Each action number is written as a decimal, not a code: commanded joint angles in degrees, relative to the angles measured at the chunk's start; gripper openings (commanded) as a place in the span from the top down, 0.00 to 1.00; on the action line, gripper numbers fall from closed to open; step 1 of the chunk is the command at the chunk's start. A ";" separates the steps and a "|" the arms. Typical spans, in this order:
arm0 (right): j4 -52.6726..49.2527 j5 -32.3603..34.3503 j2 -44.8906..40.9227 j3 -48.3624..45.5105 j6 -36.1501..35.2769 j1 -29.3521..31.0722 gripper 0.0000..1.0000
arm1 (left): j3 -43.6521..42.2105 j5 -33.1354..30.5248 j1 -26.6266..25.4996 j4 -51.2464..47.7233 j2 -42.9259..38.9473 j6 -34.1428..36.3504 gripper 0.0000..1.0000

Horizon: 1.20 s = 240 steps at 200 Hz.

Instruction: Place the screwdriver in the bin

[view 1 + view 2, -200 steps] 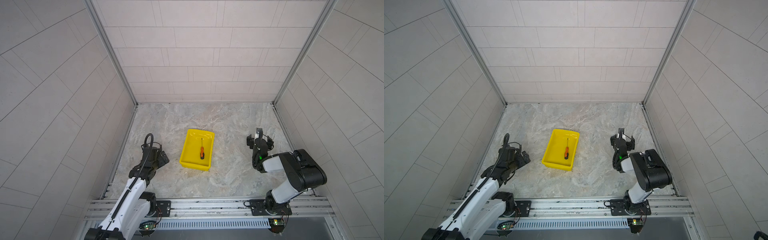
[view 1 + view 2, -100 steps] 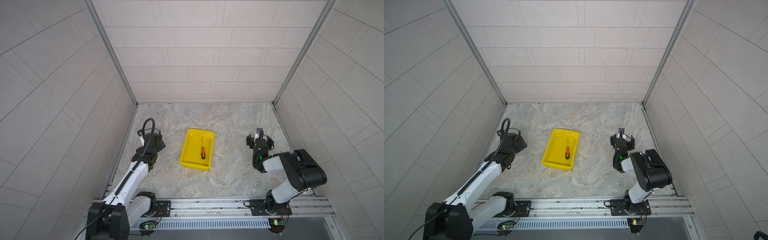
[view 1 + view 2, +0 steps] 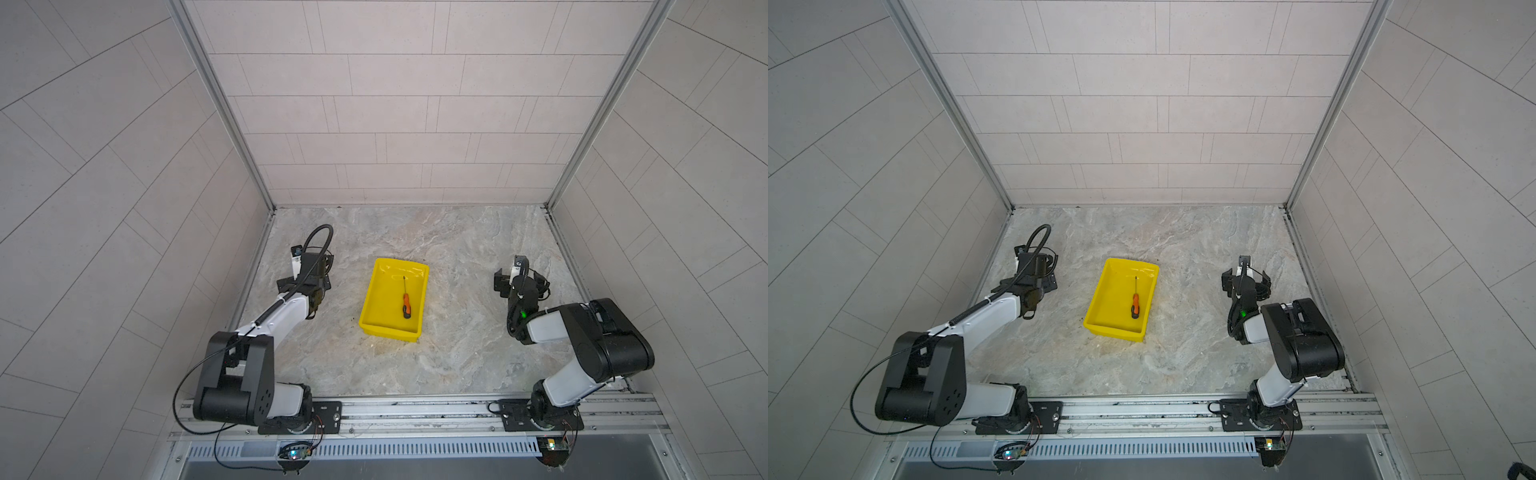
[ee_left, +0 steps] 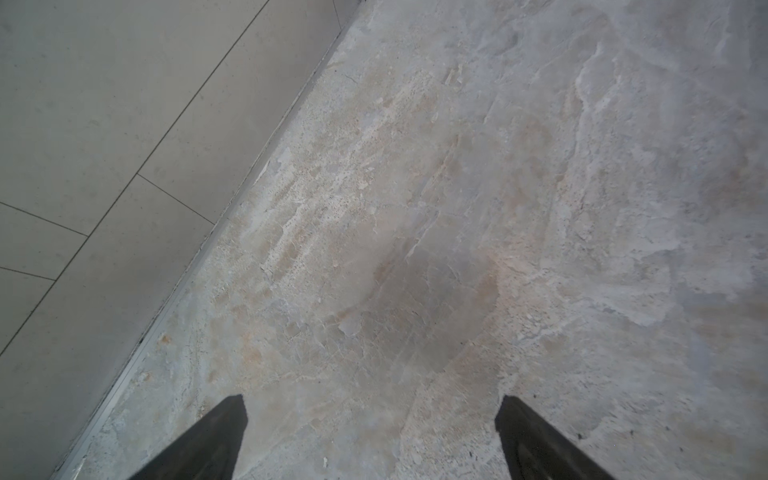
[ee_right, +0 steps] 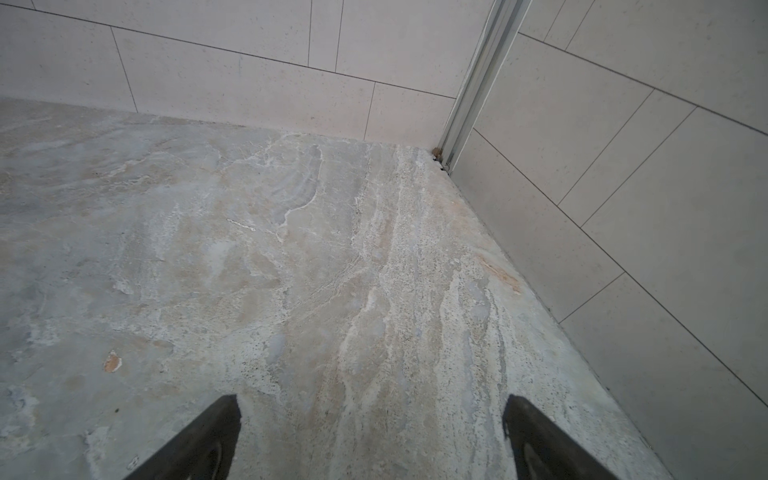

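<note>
The screwdriver (image 3: 405,301) (image 3: 1135,302), orange-handled with a thin dark shaft, lies flat inside the yellow bin (image 3: 374,296) (image 3: 1104,296) in the middle of the stone floor, shaft toward the back wall. My left gripper (image 3: 302,284) (image 3: 1034,284) hangs well left of the bin; in the left wrist view it (image 4: 371,401) is open over bare floor. My right gripper (image 3: 520,279) (image 3: 1246,277) sits far right of the bin; in the right wrist view it (image 5: 370,401) is open and holds nothing. Neither wrist view shows the bin or screwdriver.
Tiled walls (image 3: 124,174) close in the floor on the left, back and right. A metal rail (image 3: 415,409) carrying both arm bases runs along the front edge. The left wrist view shows the left wall's foot (image 4: 199,257); the right wrist view shows the back right corner post (image 5: 469,108).
My left arm has swung up and toward the back along the left wall, its elbow now lowered. The right arm, the bin and the screwdriver have stayed still.
</note>
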 commanded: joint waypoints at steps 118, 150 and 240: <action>-0.59 -1.15 -0.47 0.89 0.88 -0.65 0.01 | -7.14 2.96 0.42 19.46 -0.89 11.95 0.00; -0.60 -1.32 -0.42 0.81 0.92 -0.80 0.01 | -15.60 18.42 2.51 41.47 -1.51 15.20 0.00; -0.47 -1.46 -0.39 0.83 0.99 -0.84 0.01 | -17.69 22.68 7.10 58.48 10.81 13.46 0.00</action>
